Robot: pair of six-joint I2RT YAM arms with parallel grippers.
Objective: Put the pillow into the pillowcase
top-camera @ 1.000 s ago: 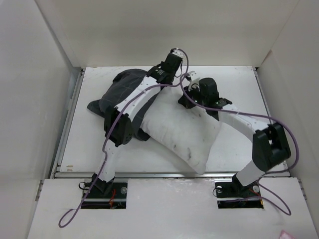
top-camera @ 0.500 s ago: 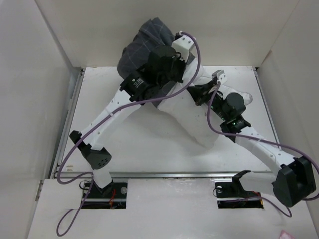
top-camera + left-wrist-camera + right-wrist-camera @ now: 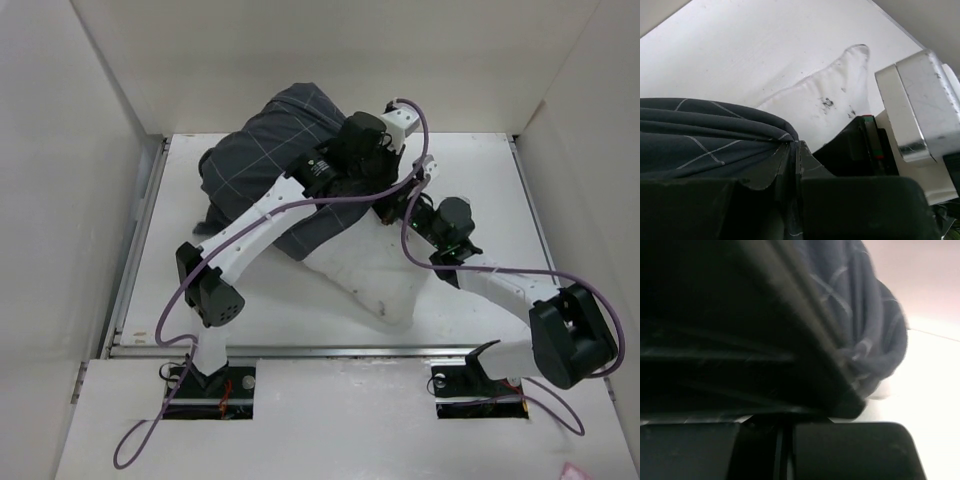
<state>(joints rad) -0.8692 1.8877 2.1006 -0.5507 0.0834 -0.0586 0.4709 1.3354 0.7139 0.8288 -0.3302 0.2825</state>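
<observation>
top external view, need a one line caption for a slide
Charcoal pillowcase covering the far end of the off-white pillow, whose near corner lies uncovered.

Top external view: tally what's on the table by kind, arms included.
pillow: 1
pillowcase: 1
robot arms: 2 (left arm, right arm)
Total: 4

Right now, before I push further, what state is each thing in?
pillow: held up at a slant, near end uncovered.
pillowcase: bunched and wrinkled, covering the pillow's far end.
left pincer: shut on the pillowcase.
right pincer: shut on the pillowcase.
</observation>
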